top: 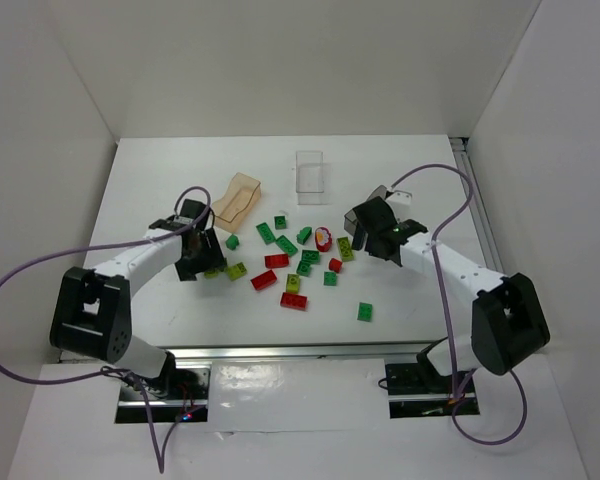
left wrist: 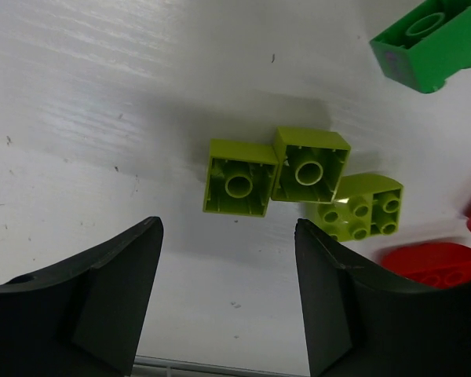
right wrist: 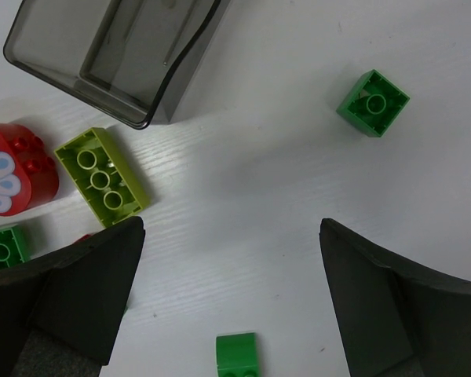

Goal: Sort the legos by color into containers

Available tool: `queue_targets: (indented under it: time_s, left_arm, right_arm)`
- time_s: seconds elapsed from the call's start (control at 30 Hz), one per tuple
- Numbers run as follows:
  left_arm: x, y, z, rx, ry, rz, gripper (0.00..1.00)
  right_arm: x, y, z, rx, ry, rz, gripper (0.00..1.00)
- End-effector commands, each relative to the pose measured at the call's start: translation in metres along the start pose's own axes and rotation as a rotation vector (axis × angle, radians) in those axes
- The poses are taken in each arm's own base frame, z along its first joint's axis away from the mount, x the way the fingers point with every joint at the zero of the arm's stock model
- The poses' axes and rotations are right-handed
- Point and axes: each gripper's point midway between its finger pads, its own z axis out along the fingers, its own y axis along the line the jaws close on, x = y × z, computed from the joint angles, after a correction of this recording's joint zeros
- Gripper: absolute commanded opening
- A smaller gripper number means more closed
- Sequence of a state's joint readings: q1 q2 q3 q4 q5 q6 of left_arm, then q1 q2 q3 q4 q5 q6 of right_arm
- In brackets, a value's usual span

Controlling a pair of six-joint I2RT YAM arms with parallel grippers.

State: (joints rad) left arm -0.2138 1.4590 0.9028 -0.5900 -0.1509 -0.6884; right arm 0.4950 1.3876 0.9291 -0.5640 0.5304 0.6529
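Left claw (left wrist: pixel 228 236) and right claw (right wrist: pixel 231 236) spread, empty
Three yellow-green bricks (left wrist: pixel 306 169) lie just past the left claw; more bricks (top: pixel 276 261) dot the worktop (top: pixel 160 180) nearer than the clear box (top: pixel 309 170), orange box (top: pixel 238 198) to its left, dark box (right wrist: pixel 114 47) right.

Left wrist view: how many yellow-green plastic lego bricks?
3. Left upturned yellow-green brick and right upturned yellow-green brick lie side by side mid-frame; studs-up yellow-green brick at their lower right. Others may hide behind the gripper fingers.

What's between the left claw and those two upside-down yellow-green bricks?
Only bare white table separates the left gripper from the yellow-green bricks, as the left wrist view shows.
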Motion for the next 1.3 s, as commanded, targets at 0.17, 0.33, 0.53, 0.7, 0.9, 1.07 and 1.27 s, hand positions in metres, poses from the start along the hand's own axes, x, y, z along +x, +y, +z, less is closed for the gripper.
queue_targets:
  time_s: [0.17,0.33,0.53,0.7,0.9,1.07,1.27]
  left_arm:
    - [0.006,0.008,0.017,-0.066,0.029,-0.044,0.68]
    - [-0.001,0.009,0.026,-0.101,0.019,-0.050,0.68]
    - [-0.010,0.004,0.032,-0.115,0.018,-0.049,0.62]
    - [-0.026,-0.003,0.009,-0.083,-0.070,-0.023,0.51]
    - [-0.060,-0.018,-0.032,-0.044,-0.168,0.002,0.46]
    - [-0.100,-0.059,-0.060,0.038,-0.259,0.042,0.44]
    - [-0.142,-0.097,-0.032,0.018,-0.267,0.070,0.44]
  right_arm:
    - [0.001,0.011,0.007,-0.007,-0.010,-0.007,1.00]
    - [0.002,0.013,0.011,0.005,0.004,-0.018,1.00]
    - [0.001,0.015,0.012,0.013,0.011,-0.024,1.00]
    - [0.003,0.013,0.012,0.036,0.012,-0.043,1.00]
    - [0.002,0.010,0.014,0.055,0.006,-0.048,1.00]
    - [-0.005,0.013,0.012,0.052,-0.012,-0.039,1.00]
    - [-0.011,0.008,0.004,0.053,-0.028,-0.031,1.00]
